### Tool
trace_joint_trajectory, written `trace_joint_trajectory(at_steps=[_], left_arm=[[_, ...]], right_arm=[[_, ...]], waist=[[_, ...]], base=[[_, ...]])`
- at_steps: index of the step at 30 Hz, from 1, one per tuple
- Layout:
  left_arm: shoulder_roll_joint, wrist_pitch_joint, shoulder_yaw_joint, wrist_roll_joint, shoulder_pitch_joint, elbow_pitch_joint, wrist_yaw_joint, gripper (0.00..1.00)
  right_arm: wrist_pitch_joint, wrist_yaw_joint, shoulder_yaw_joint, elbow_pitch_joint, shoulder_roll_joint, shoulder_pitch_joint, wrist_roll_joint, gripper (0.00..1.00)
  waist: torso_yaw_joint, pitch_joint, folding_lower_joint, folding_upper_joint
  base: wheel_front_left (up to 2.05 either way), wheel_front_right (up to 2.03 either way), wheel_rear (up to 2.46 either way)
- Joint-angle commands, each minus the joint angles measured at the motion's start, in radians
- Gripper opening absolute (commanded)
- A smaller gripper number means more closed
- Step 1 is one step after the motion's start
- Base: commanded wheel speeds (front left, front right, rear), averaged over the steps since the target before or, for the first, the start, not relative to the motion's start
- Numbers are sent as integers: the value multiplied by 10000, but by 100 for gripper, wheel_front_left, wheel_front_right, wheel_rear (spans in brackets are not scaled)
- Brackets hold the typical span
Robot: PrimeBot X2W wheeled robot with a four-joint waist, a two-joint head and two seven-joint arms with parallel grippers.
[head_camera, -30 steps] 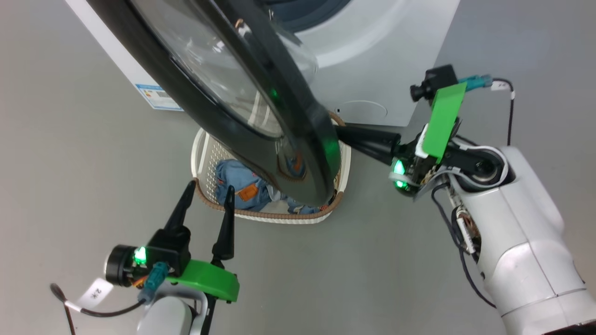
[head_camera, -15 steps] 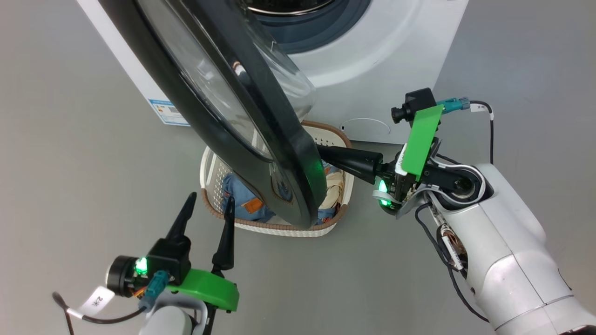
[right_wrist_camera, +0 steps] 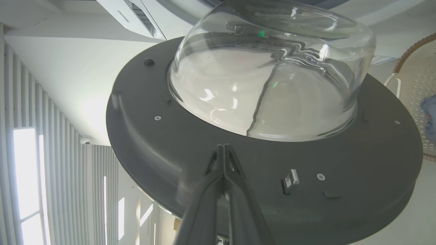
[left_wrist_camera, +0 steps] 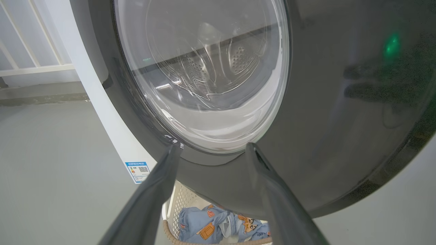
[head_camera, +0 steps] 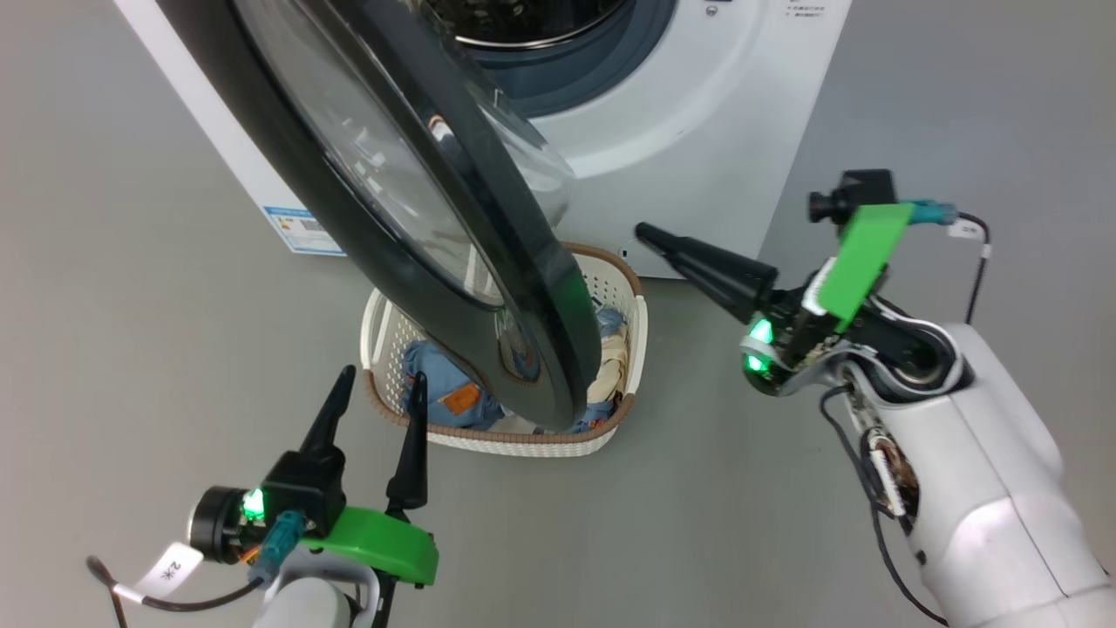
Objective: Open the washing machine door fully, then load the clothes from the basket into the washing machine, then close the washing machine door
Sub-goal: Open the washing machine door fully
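Observation:
The washing machine door (head_camera: 410, 218), with its black rim and clear glass bowl, stands part-way open and hangs over the basket (head_camera: 523, 433). The clothes (head_camera: 436, 371) lie in the basket: light-blue fabric with orange patches and a cream piece (head_camera: 615, 358). My right gripper (head_camera: 645, 231) is shut and empty. It points at the door's inner side from the right, a short gap away. In the right wrist view my right gripper (right_wrist_camera: 223, 147) faces the grey inner ring (right_wrist_camera: 340, 163) below the glass bowl (right_wrist_camera: 272, 78). My left gripper (head_camera: 381, 375) is open at the basket's near-left rim. In the left wrist view my left gripper (left_wrist_camera: 213, 148) faces the door (left_wrist_camera: 323, 119).
The washing machine (head_camera: 697, 113) stands behind with its drum opening (head_camera: 540, 35) uncovered. A blue energy sticker (head_camera: 301, 231) is on its left side. Grey floor lies all around. The door latch (right_wrist_camera: 289, 180) juts from the inner ring.
My right gripper, which was tucked against the door's inner edge, has drawn back to the right and is now free of it. The head camera has shifted. The left gripper stays open.

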Motion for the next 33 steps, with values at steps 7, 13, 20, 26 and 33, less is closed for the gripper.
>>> trace_joint_trajectory(at_steps=[7,13,20,26,33], left_arm=[[185,-80,508,34,125,-205,-38,100],[185,-80,641,86,270,-201,-88,100],[185,-80,748,111,398,-154,-150,100],[185,-80,805,126,607,-150,-166,100],[185,-80,745,94,937,-36,-207,100]], right_arm=[[-1245,16,-547,-1554,-213,1423,-183,100],[-2666,16,-817,-2840,-390,2661,-1179,100],[-3614,16,-1046,-3848,-437,4028,-1752,100],[-4605,16,-1380,-4533,-532,5408,-2363,100],[-6411,16,-1428,-4838,-766,6574,-4484,100]], waist=[[-290,-280,0,0],[-496,-474,0,0],[-625,-702,0,0],[-698,-937,0,0],[-787,-1241,0,0]], base=[[0,0,0],[0,0,0],[0,0,0],[0,0,0],[0,0,0]])
